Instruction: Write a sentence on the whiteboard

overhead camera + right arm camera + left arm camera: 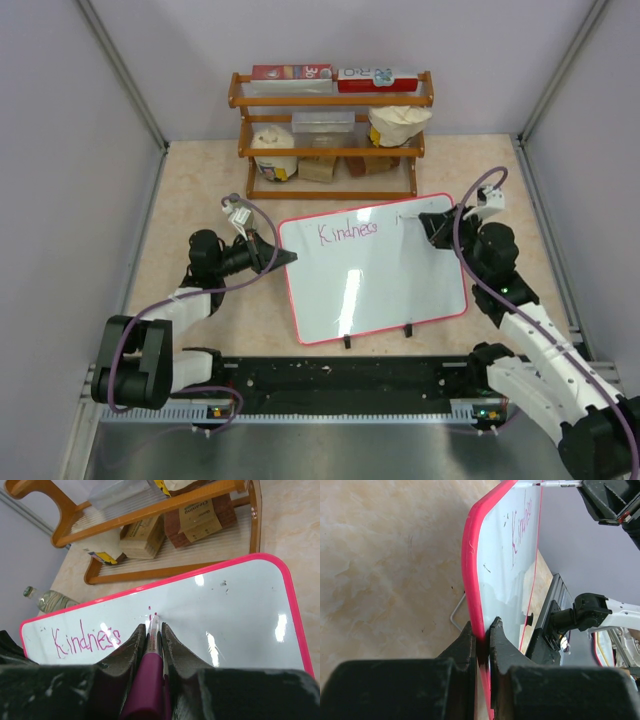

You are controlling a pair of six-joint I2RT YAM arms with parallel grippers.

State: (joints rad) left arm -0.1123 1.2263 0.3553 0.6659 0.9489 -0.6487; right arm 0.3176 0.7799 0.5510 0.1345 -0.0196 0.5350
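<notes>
The whiteboard (375,275), white with a red-pink frame, stands tilted on two black feet mid-table. Pink handwriting on it reads "Kindness" (347,232), also seen in the right wrist view (85,639); a small pink dot and short stroke (150,611) sit to its right. My left gripper (285,258) is shut on the board's left frame edge (472,570), clamped between both fingers (482,642). My right gripper (432,224) is shut on a magenta marker (150,672), its tip touching the board at the new stroke (154,615).
A wooden three-tier rack (332,130) with boxes, a jar and bags stands behind the board. A plastic bottle (47,600) lies beyond the board's far left corner. Grey walls enclose the table; a black rail (340,375) runs along the near edge.
</notes>
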